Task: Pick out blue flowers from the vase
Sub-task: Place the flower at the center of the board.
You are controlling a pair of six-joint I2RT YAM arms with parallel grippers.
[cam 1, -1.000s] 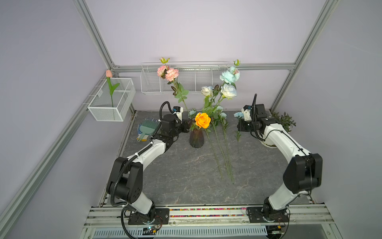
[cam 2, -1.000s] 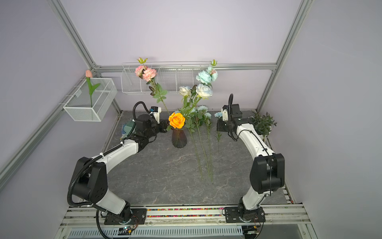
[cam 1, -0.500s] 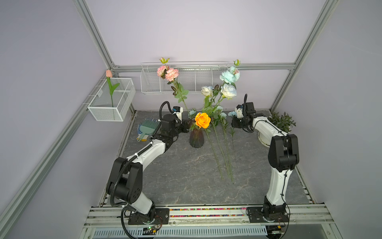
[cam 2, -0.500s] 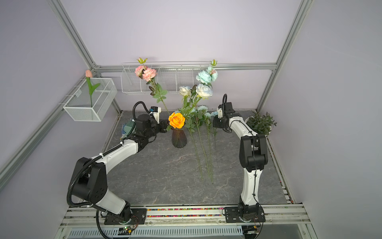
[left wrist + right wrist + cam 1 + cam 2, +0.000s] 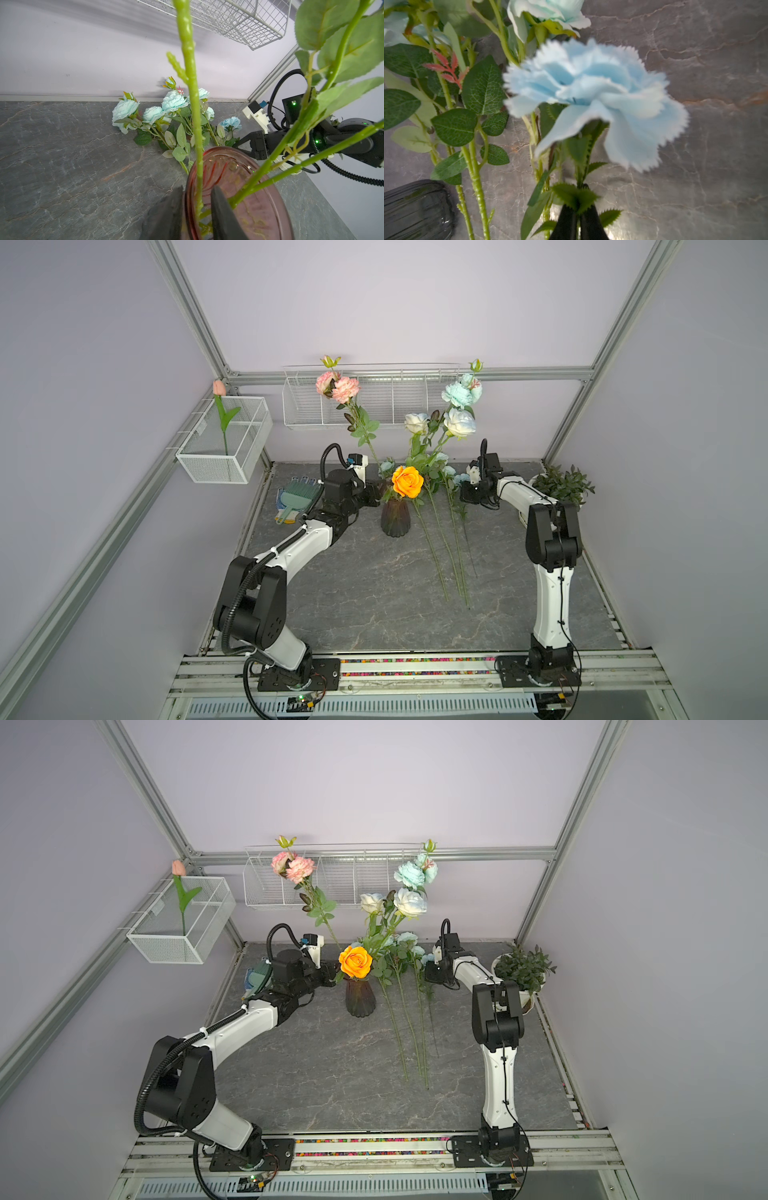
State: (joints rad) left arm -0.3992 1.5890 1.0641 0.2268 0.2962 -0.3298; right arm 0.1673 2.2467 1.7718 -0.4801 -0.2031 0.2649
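The dark ribbed vase stands mid-table, with an orange rose, pink carnations and tall blue flowers in it. My left gripper is shut on the vase rim, one finger outside and one inside, with a green stem between them. Several blue flowers lie on the table right of the vase. My right gripper is shut on the stem of a light-blue flower just below its head, low beside those heads.
A white pot with a green plant stands at the back right, behind the right arm. A wire basket hangs on the back wall. Another basket with a pink tulip hangs at the left. Gloves lie at the back left.
The right arm has folded up, and its gripper has carried the light-blue flower left and down towards the flowers on the table. The left arm has stayed at the vase.
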